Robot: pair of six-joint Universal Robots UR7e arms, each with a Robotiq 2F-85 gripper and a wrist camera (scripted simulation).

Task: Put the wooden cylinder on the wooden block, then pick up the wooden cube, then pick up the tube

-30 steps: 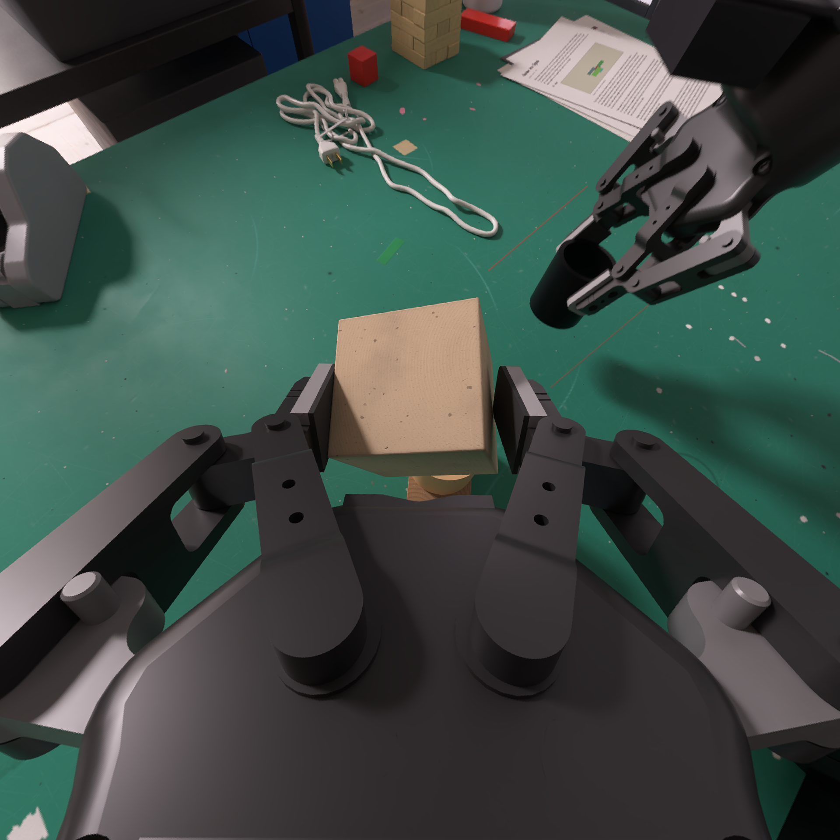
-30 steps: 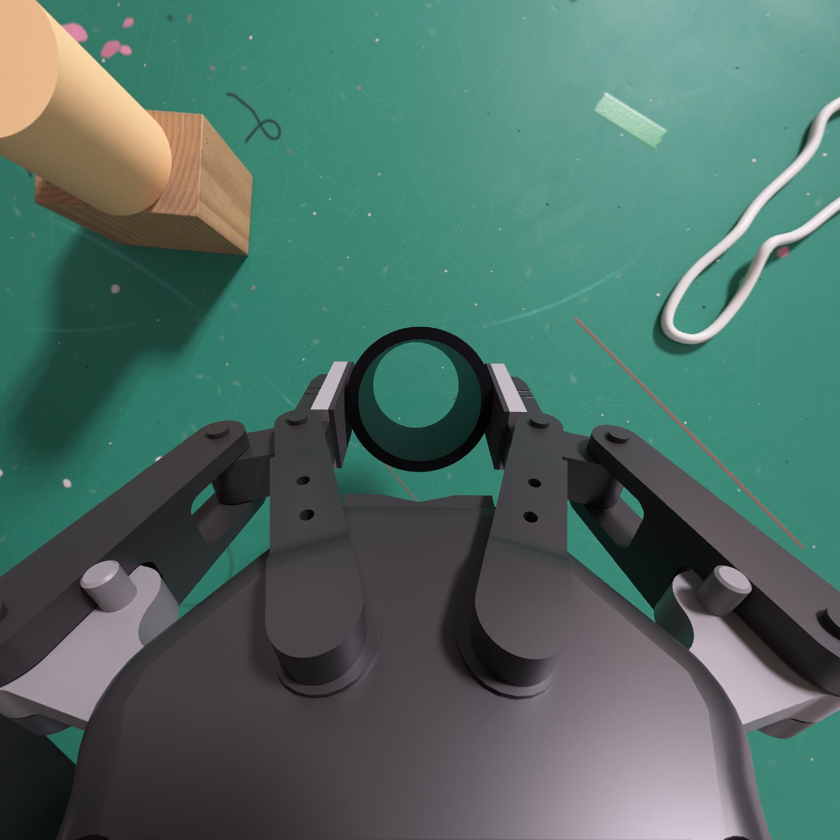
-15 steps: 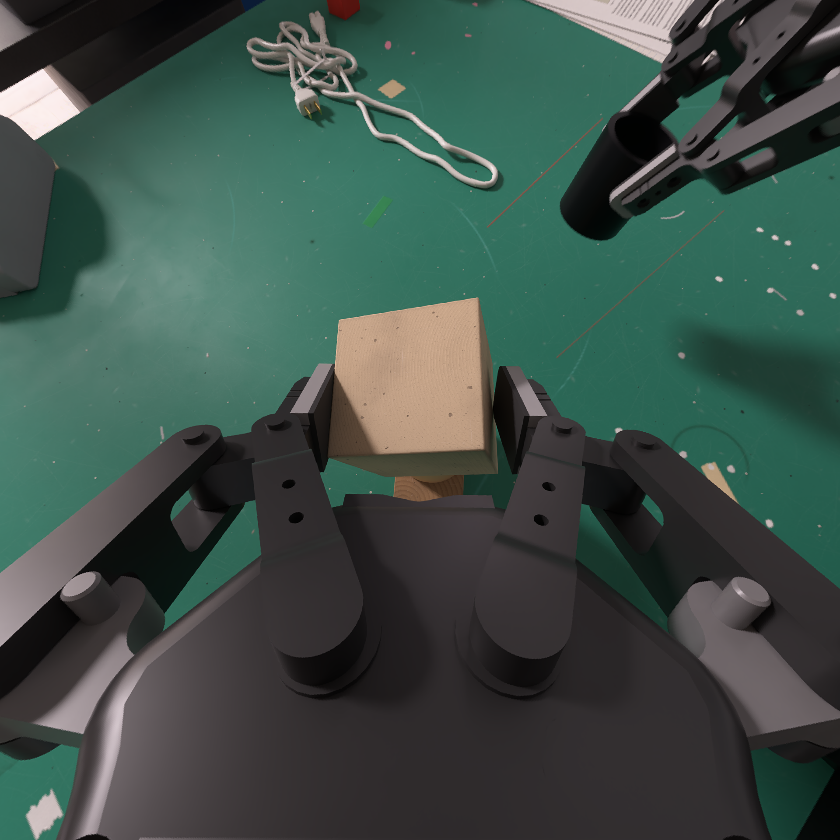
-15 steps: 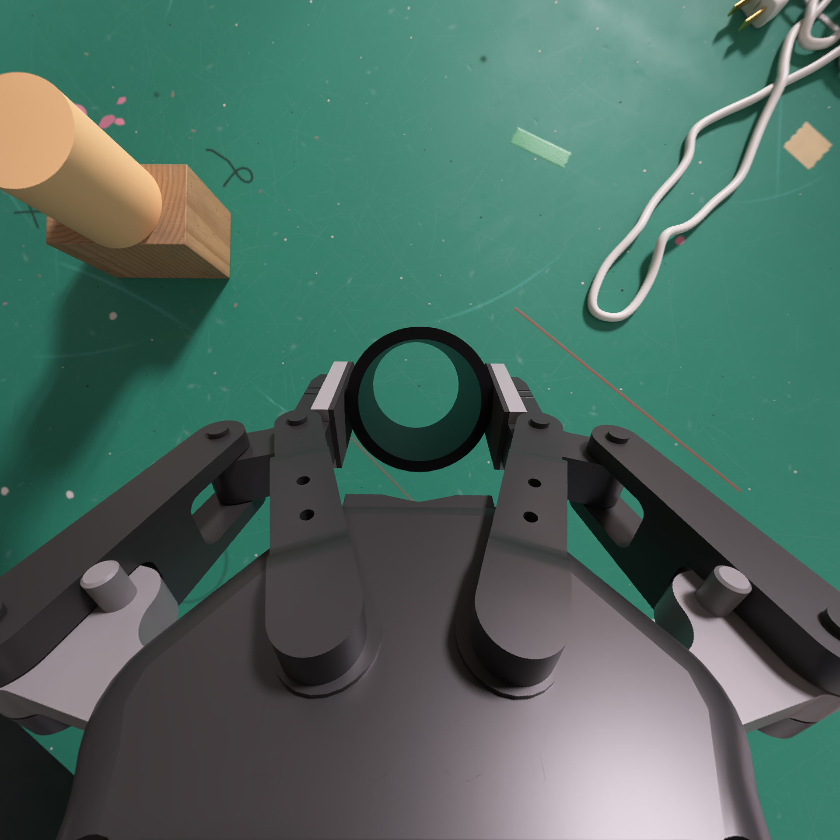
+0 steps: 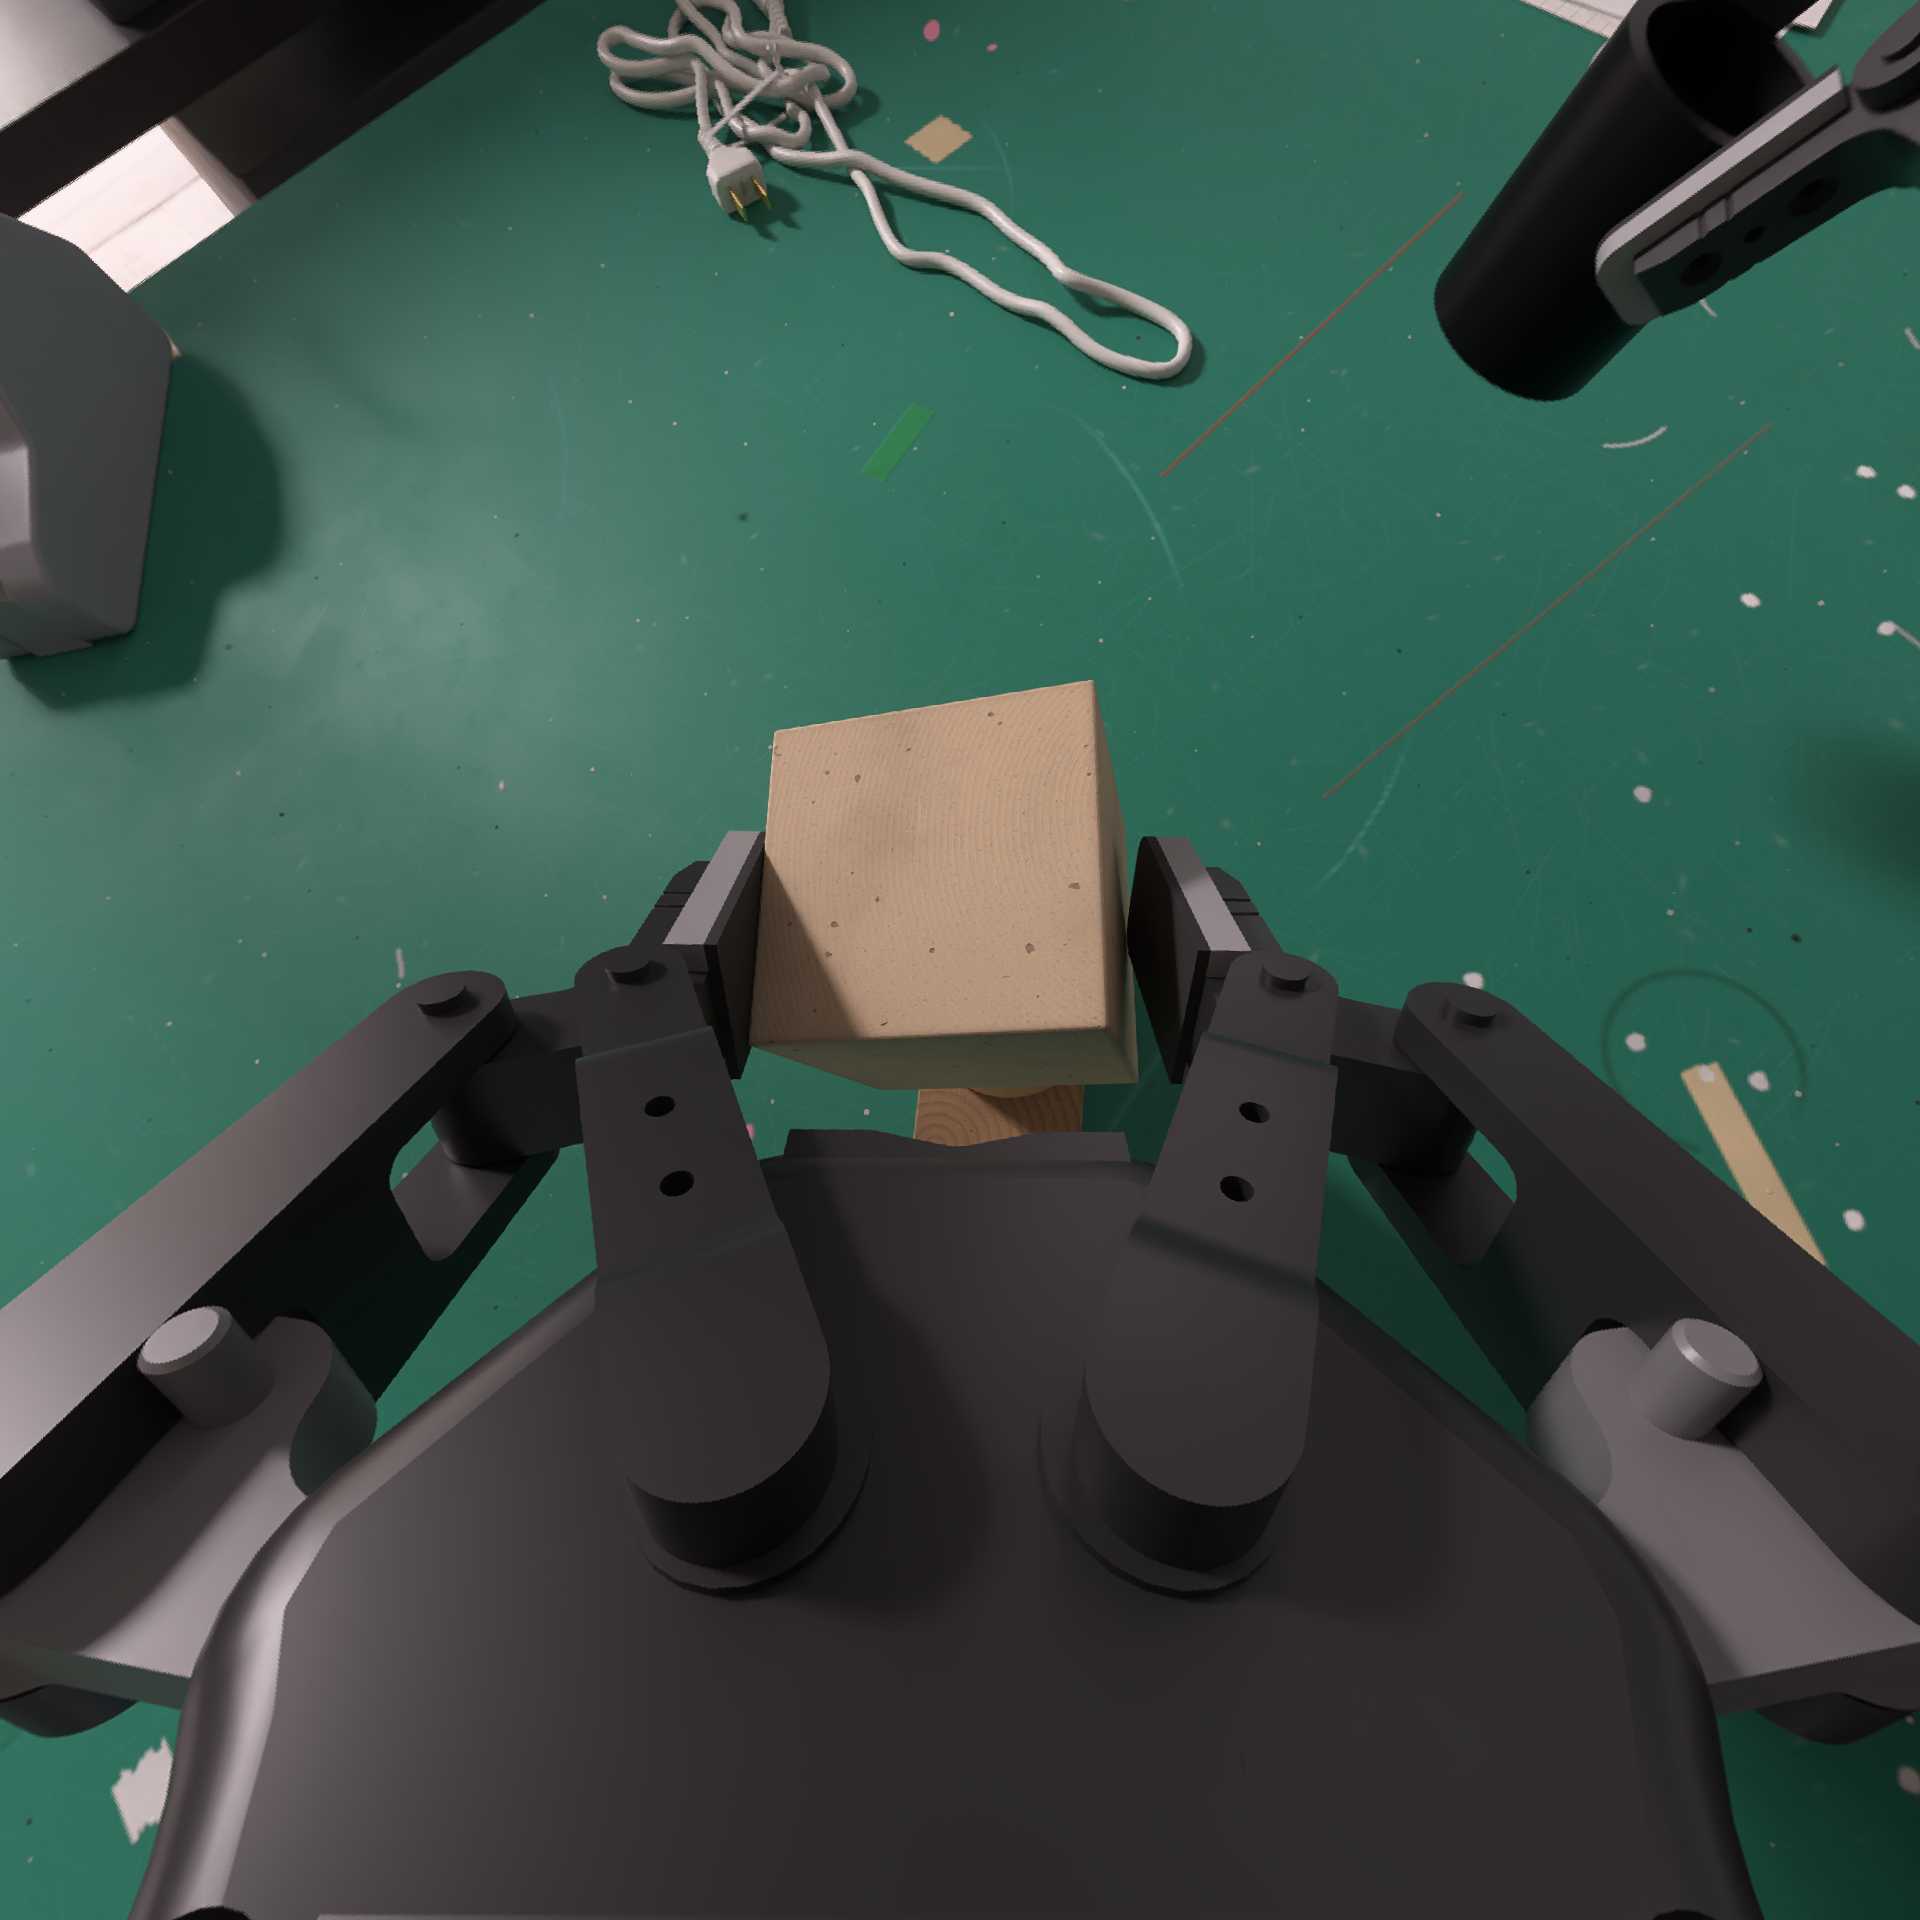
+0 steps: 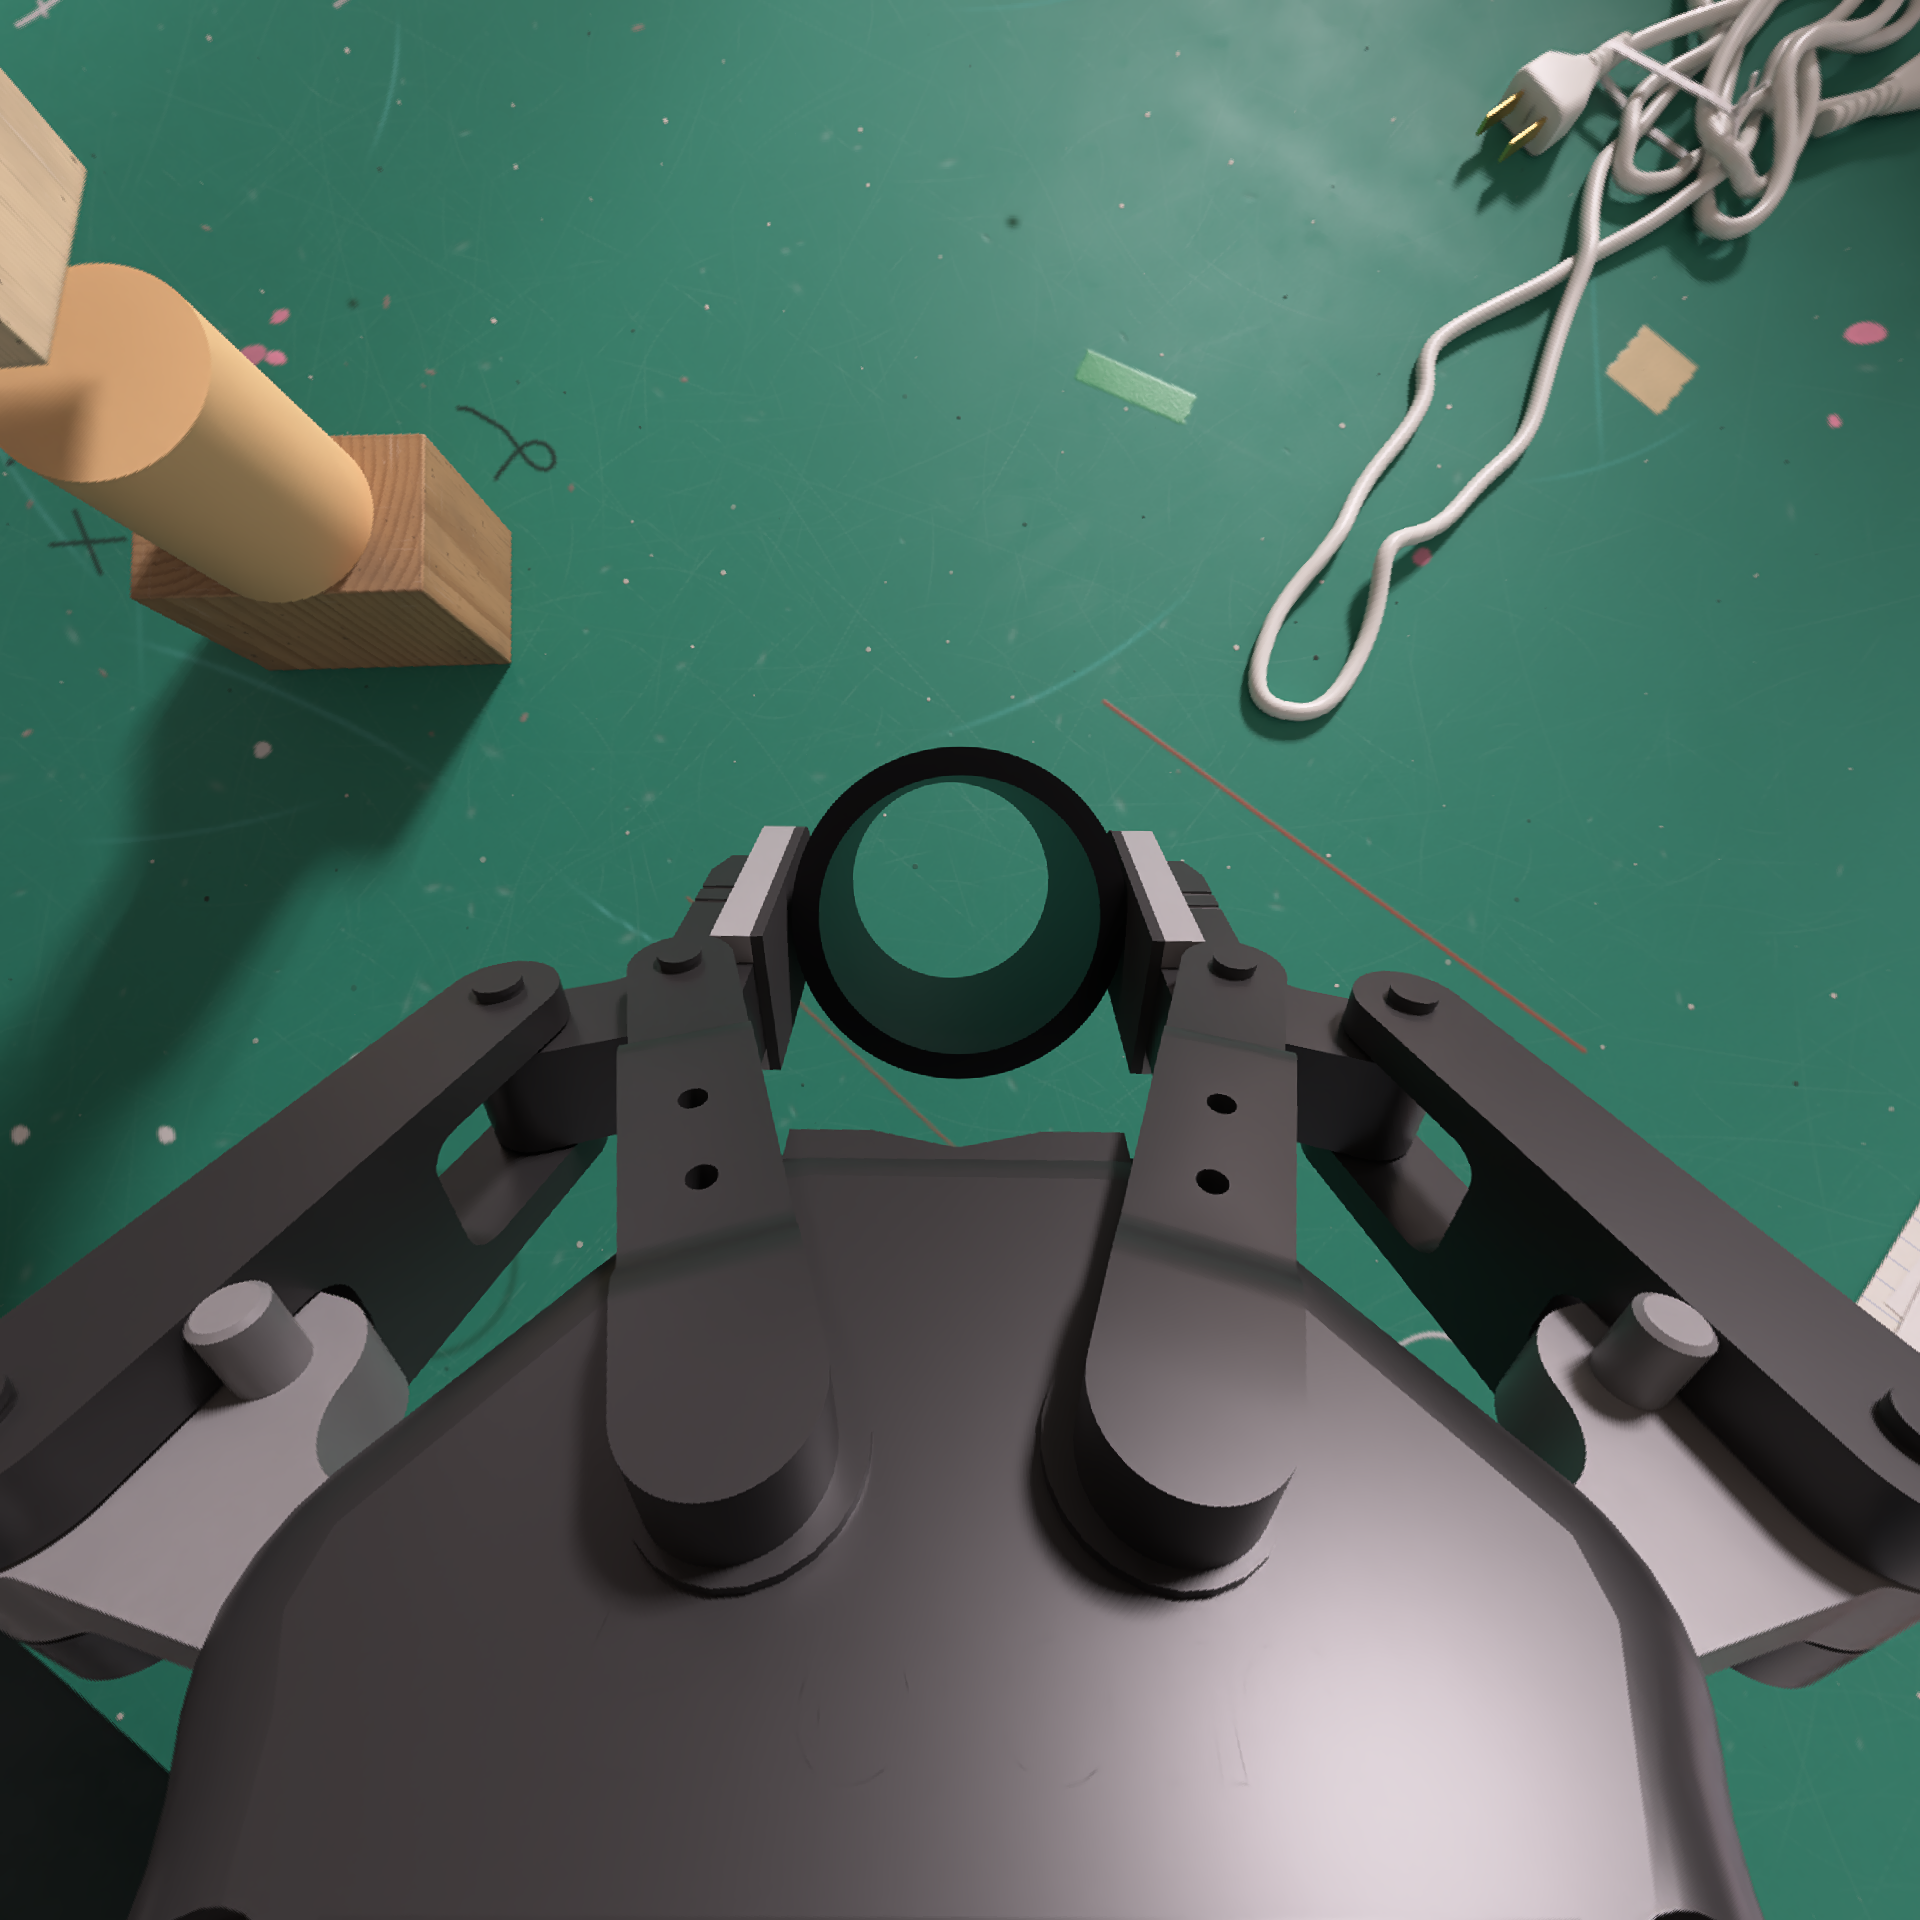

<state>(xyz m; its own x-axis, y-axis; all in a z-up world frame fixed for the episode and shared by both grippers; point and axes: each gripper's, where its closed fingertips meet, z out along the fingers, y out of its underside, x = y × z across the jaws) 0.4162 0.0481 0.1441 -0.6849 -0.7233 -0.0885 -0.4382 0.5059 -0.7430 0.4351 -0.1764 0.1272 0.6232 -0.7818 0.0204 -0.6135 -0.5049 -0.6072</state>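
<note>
My left gripper point(image 5: 940, 935) is shut on the pale wooden cube point(image 5: 935, 883) and holds it above the green table. A corner of the cube also shows in the right wrist view point(image 6: 31, 218) at the far left. My right gripper point(image 6: 951, 914) is shut on the black tube point(image 6: 831, 914) and holds it upright, clear of the table; the tube also shows in the left wrist view point(image 5: 1558, 229) at the top right. The wooden cylinder point(image 6: 197, 447) stands upright on the wooden block point(image 6: 416, 582). Under the cube a bit of the block point(image 5: 987, 1117) shows.
A white power cord point(image 6: 1455, 416) lies coiled on the green table point(image 6: 831, 416), also in the left wrist view point(image 5: 935, 229). A grey machine housing point(image 5: 62, 468) stands at the left. Bits of green tape point(image 6: 1132, 384) and tan tape point(image 5: 1745, 1153) lie flat.
The right gripper has risen with its load: in its view the table and the cylinder-on-block look farther off. In the left wrist view the right gripper with the tube has shifted up and right.
</note>
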